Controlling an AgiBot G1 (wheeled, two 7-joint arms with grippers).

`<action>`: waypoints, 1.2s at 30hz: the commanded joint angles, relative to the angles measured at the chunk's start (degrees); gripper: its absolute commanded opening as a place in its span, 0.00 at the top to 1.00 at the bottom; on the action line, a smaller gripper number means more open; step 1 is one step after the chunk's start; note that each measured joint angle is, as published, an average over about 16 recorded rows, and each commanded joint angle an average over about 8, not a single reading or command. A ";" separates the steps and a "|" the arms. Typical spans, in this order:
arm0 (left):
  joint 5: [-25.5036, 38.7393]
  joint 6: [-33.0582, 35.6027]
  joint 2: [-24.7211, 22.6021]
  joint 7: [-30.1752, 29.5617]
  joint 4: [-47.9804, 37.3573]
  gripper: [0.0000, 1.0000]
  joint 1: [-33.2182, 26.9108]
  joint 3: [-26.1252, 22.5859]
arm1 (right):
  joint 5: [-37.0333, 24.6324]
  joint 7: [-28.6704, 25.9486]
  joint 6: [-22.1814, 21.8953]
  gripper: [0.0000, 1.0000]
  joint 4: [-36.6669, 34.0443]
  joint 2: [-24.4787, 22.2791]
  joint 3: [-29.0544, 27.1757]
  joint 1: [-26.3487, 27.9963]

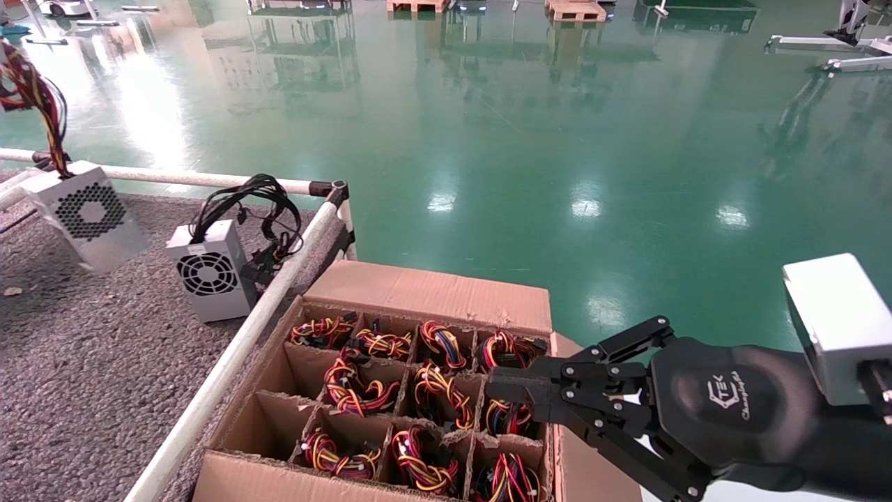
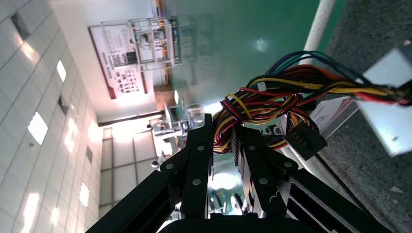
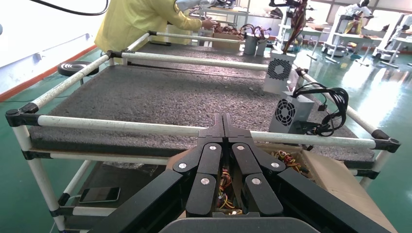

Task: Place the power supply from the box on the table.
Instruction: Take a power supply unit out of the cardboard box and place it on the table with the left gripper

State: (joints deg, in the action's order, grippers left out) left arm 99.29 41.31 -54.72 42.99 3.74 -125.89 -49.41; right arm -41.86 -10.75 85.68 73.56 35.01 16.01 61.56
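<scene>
The power supply, silver-grey with a honeycomb vent, hangs tilted at the table's far left, its lower corner at the carpet surface. Its red, yellow and black wire bundle rises out of the head view. In the left wrist view my left gripper is shut on that wire bundle, with the power supply dangling beyond it. My right gripper is shut and holds nothing, hovering over the right side of the box. Several of the box's cells hold coiled coloured wires.
A whiter unit with a ring fan guard and black cables stands on the table near the white rail. The box sits against that rail, with green floor beyond. A person in yellow works at the table's far end.
</scene>
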 commanded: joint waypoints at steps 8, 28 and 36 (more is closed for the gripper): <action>-0.15 1.19 -0.52 0.06 -0.08 1.00 1.54 -0.08 | 0.00 0.00 0.00 1.00 0.00 0.00 0.00 0.00; -0.77 2.54 -1.50 0.77 -0.81 1.00 4.65 0.31 | 0.00 0.00 0.00 1.00 0.00 0.00 0.00 0.00; -1.13 3.46 -1.89 1.27 -1.00 1.00 5.01 0.62 | 0.00 0.00 0.00 1.00 0.00 0.00 0.00 0.00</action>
State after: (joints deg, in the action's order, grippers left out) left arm 98.15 44.83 -56.56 44.28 2.74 -120.98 -48.78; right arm -41.86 -10.75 85.68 73.56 35.01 16.01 61.56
